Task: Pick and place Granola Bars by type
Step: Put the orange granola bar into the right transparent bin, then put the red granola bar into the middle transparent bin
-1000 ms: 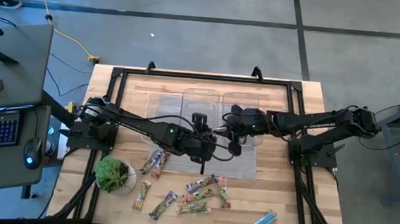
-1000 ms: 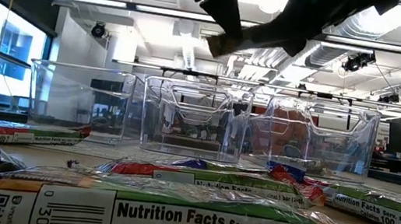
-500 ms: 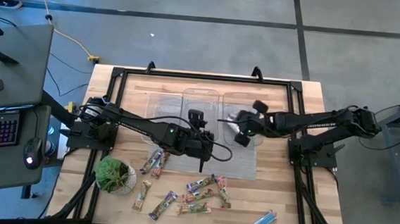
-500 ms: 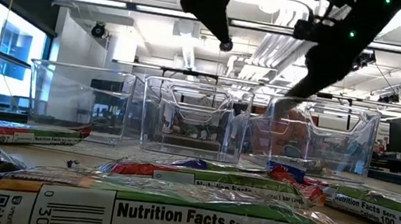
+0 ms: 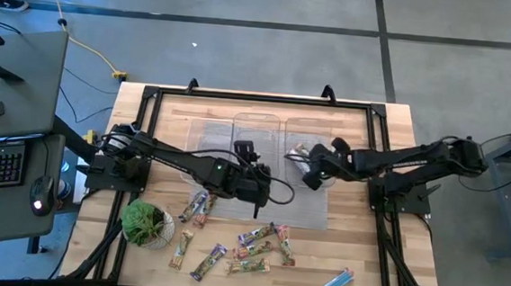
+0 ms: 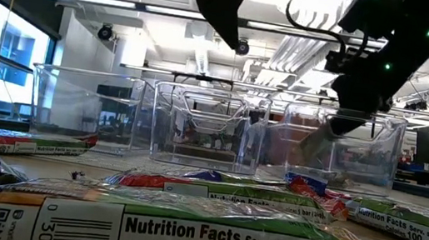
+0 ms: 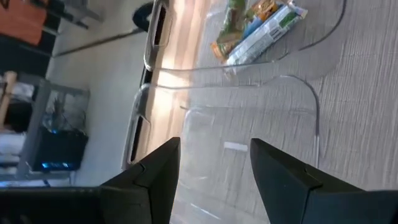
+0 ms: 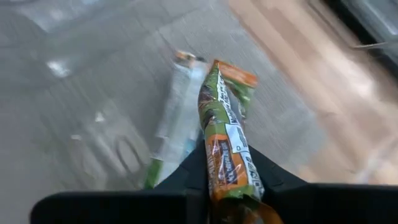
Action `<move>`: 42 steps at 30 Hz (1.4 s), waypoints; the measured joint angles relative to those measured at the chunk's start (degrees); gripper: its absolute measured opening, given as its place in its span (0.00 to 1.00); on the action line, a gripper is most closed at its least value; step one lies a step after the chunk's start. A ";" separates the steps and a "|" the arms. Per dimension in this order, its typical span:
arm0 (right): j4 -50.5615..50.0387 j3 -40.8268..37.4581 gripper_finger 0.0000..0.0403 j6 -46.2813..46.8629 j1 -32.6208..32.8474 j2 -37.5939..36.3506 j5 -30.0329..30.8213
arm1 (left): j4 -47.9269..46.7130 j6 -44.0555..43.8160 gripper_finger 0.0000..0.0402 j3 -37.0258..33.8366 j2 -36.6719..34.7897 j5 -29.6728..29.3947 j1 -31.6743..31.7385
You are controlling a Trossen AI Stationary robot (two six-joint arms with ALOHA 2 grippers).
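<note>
- Two grippers are over the clear trays at the far side of the table; I hold the right gripper clamped on a green-and-orange granola bar above the right-hand tray.
- The left gripper hangs over the middle tray, fingers spread, holding nothing.
- Risk: the held bar sticks out long past the fingers; I judge it could catch the tray wall or tip out if I let go too high.
- Risk: the arms are close together; a careless swing may knock them.
- Held bar: shiny wrapper, label panel showing, slightly creased. Two similar bars already lie in the tray below.
- Remaining bars lie scattered at the near side, near the plant.
</note>
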 joint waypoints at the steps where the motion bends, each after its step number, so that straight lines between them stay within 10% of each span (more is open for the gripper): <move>1: 1.37 -0.80 0.13 0.18 -0.36 0.00 -0.56 | -0.14 -0.80 0.47 0.00 0.00 0.00 0.00; 23: 9.26 -1.38 0.30 -12.32 -0.99 0.33 -4.52 | -15.00 -20.13 0.47 -0.03 -20.45 6.03 -5.49; 31: 8.45 4.53 0.35 -19.50 -0.95 0.70 1.12 | -20.36 -25.22 0.47 -0.04 -24.49 25.18 -9.66; 42: 15.12 12.87 0.35 -25.22 4.75 0.48 -8.30 | -15.36 -55.29 0.47 -13.71 -22.14 27.45 -16.44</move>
